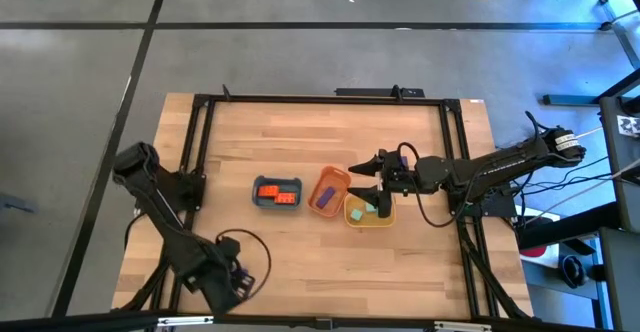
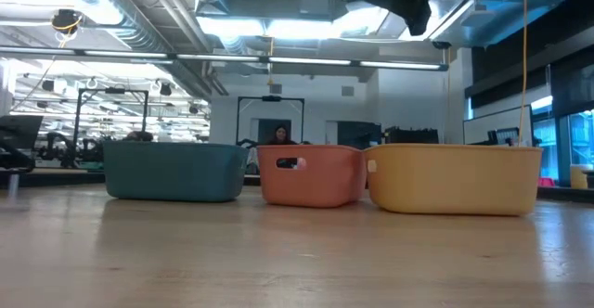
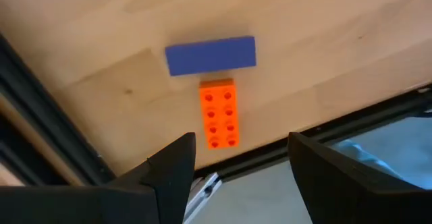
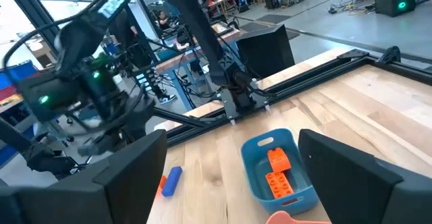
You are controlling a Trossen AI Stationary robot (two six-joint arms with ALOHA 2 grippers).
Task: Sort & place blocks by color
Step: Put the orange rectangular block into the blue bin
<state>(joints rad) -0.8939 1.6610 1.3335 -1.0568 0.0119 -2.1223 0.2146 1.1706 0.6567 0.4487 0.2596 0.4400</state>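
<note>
Orange-red studded blocks (image 1: 277,194) in blue rounded tray (image 1: 277,203), my right gripper (image 1: 378,184) wide over yellow tray (image 1: 370,218), left gripper (image 3: 239,166) part open, no readable writing

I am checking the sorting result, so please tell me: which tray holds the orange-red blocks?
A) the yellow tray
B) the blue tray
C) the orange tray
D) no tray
B: in the high view the orange-red blocks lie inside the blue tray, and the right wrist view shows the same.
</note>
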